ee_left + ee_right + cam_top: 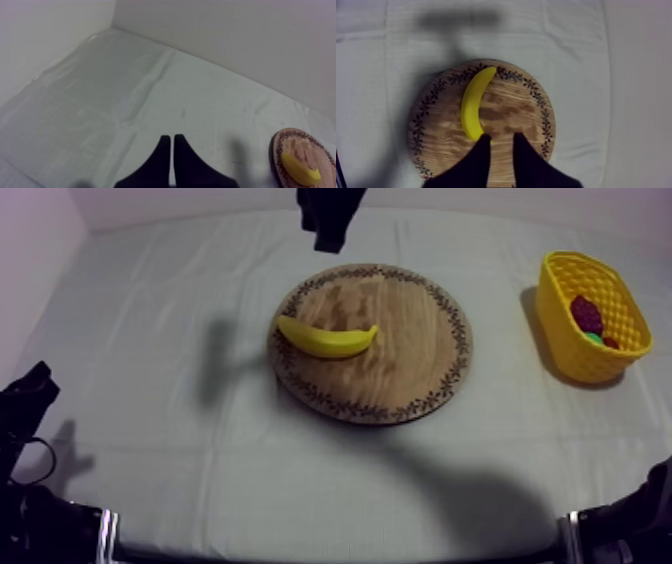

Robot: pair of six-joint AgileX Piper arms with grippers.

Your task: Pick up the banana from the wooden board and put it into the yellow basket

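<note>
A yellow banana (328, 340) lies on the left part of the round wooden board (410, 348) in the middle of the table. My right gripper (328, 233) hangs above the board's far rim. In the right wrist view its fingers stand a little apart over the board (511, 107), open and holding nothing (501, 139), with one end of the banana (472, 102) just ahead of one fingertip. My left gripper (30, 388) rests low at the table's left side, its fingers together as a narrow wedge (172, 139) over bare cloth. The banana (300, 169) and board (300, 145) lie farther off.
The yellow basket (575, 353) stands at the far right of the table, with a small red fruit (587, 313) and something green (595, 338) inside. Grey-white cloth surrounds the board. Walls rise behind the table and at its left.
</note>
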